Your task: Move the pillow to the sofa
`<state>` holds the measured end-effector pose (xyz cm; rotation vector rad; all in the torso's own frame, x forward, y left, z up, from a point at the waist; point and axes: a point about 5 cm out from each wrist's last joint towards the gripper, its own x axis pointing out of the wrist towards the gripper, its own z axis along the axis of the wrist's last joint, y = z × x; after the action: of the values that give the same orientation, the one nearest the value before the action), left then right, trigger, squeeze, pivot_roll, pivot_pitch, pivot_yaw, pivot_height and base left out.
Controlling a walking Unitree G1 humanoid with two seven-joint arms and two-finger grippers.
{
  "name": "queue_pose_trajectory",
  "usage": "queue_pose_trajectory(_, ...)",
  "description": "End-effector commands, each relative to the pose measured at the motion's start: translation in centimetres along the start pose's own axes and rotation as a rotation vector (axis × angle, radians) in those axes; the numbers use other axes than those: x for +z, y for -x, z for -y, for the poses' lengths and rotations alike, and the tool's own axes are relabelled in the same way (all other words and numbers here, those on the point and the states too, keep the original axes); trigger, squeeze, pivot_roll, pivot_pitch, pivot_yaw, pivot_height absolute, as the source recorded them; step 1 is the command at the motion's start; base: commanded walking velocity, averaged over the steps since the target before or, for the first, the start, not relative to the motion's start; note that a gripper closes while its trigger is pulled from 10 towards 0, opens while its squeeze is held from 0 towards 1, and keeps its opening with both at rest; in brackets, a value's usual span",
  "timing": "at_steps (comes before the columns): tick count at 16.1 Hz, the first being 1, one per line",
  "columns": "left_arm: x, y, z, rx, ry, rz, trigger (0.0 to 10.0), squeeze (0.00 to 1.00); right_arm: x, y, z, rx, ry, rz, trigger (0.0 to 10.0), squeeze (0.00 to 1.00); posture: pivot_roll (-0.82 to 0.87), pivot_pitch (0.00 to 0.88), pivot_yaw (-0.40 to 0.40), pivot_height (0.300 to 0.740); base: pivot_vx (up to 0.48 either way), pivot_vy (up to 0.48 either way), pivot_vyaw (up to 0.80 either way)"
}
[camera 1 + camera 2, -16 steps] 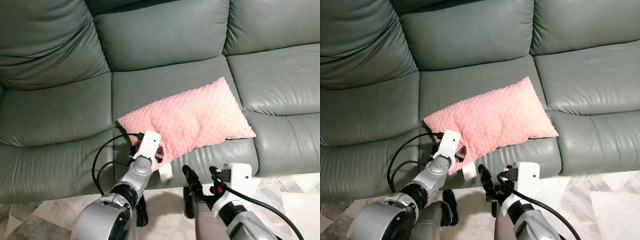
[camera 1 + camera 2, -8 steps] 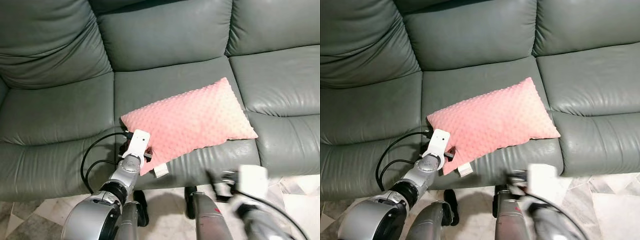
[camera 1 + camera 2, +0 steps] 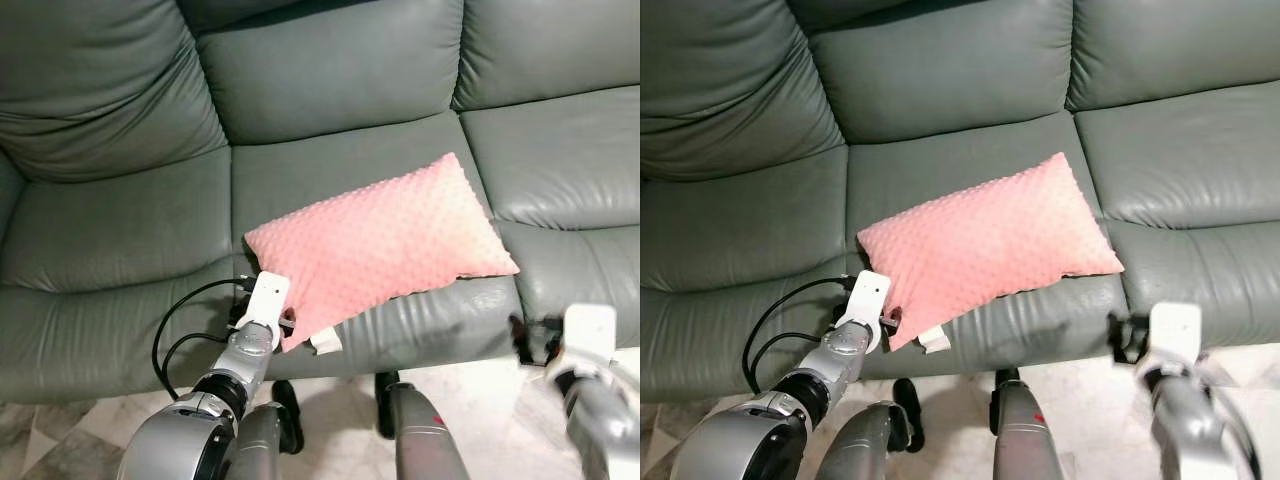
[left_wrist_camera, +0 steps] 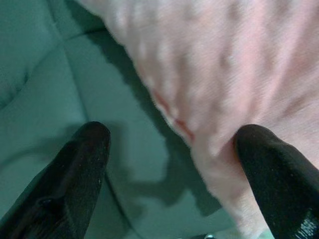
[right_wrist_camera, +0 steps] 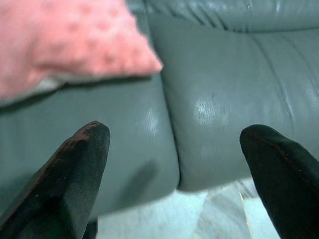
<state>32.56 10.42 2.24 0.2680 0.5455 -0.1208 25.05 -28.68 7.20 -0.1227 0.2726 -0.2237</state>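
A pink dotted pillow (image 3: 380, 245) lies flat on the middle seat of the grey-green leather sofa (image 3: 330, 90), with its near edge hanging slightly over the seat front. My left gripper (image 4: 174, 164) is open at the pillow's near left corner. The pillow's edge (image 4: 219, 99) reaches in between the two black fingers, and one finger (image 4: 274, 174) lies against the fabric. My right gripper (image 5: 179, 169) is open and holds nothing. It hovers low in front of the sofa, right of the pillow's right corner (image 5: 75, 45).
A white tag (image 3: 325, 343) hangs from the pillow's near edge. A black cable (image 3: 175, 335) loops along my left arm. Pale marble floor (image 3: 480, 400) lies below the sofa front, with my legs (image 3: 420, 440) standing on it.
My right arm has swung out to the right, away from the pillow's front edge. The left gripper has drawn back slightly along the pillow's near left corner. The pillow stays in place.
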Motion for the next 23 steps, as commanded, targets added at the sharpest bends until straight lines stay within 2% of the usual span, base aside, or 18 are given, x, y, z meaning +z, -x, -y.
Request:
queue_pose_trajectory(1,-2.3,0.3,-0.5,0.000,0.020,-0.078,10.0,0.00,-2.0,0.4,0.0,0.017,-0.037,-0.056,10.0,0.00,-0.21,0.450,0.169,0.740,0.000,0.000,0.00)
queue_pose_trajectory(2,-2.2,0.3,-0.7,-0.010,0.036,-0.069,10.0,0.00,-1.6,-0.4,-0.4,0.058,-0.072,-0.044,10.0,0.00,-0.18,0.456,0.178,0.740,0.000,0.000,0.00)
queue_pose_trajectory(3,-1.9,0.2,-1.3,-0.019,0.074,-0.053,10.0,0.00,-1.3,-1.6,-1.7,0.127,-0.092,-0.033,10.0,0.00,-0.16,0.459,0.184,0.740,0.000,0.000,0.00)
queue_pose_trajectory(6,-2.1,0.2,-2.9,0.016,0.115,-0.059,10.0,0.00,-1.0,-3.4,-3.1,0.177,-0.081,-0.012,10.0,0.00,-0.10,0.465,0.198,0.740,0.000,0.000,0.00)
queue_pose_trajectory(7,-2.2,0.2,-3.8,0.041,0.144,-0.063,10.0,0.00,-0.3,-4.2,-3.3,0.168,-0.051,0.015,10.0,0.00,-0.08,0.468,0.204,0.740,0.000,0.000,0.00)
queue_pose_trajectory(8,-2.3,0.2,-4.4,0.048,0.163,-0.062,10.0,0.00,0.4,-4.7,-3.2,0.155,-0.033,0.043,10.0,0.00,-0.07,0.472,0.209,0.740,0.000,0.000,0.00)
queue_pose_trajectory(10,-2.6,0.3,-5.0,0.048,0.213,-0.075,10.0,0.00,1.6,-5.2,-2.5,0.110,0.069,0.092,10.0,0.00,-0.06,0.475,0.212,0.740,0.000,0.000,0.00)
queue_pose_trajectory(11,-2.5,0.3,-5.0,0.040,0.231,-0.070,10.0,0.00,1.9,-5.3,-2.0,0.083,0.082,0.108,10.0,0.00,-0.05,0.479,0.214,0.740,0.000,0.000,0.00)
queue_pose_trajectory(14,-2.1,0.2,-5.1,0.007,0.274,-0.047,10.0,0.00,1.4,-5.4,-0.5,0.032,0.033,0.099,10.0,0.00,-0.04,0.490,0.227,0.740,0.000,0.000,0.00)
queue_pose_trajectory(16,-2.1,0.3,-5.1,-0.017,0.285,-0.034,10.0,0.00,0.6,-5.3,-0.3,0.032,-0.046,0.074,10.0,0.00,-0.01,0.498,0.245,0.740,0.000,0.000,0.00)
queue_pose_trajectory(18,-2.3,0.3,-5.3,-0.022,0.283,-0.029,10.0,0.00,0.4,-5.3,-0.3,0.036,-0.047,0.065,10.0,0.00,0.01,0.501,0.254,0.740,0.000,0.000,0.00)
queue_pose_trajectory(19,-2.8,0.5,-6.0,-0.022,0.271,-0.031,10.0,0.00,0.7,-5.5,0.1,0.003,0.007,0.058,10.0,0.00,0.03,0.505,0.262,0.740,0.000,0.000,0.00)
queue_pose_trajectory(21,-3.3,0.7,-6.7,-0.014,0.260,-0.036,10.0,0.00,2.0,-5.8,0.7,-0.041,0.050,0.105,10.0,0.00,0.03,0.508,0.261,0.740,0.000,0.000,0.00)
queue_pose_trajectory(23,-4.0,0.9,-7.3,-0.007,0.254,-0.046,10.0,0.00,4.5,-6.3,1.3,-0.063,0.067,0.200,10.0,0.00,0.03,0.513,0.258,0.740,0.000,0.000,0.00)
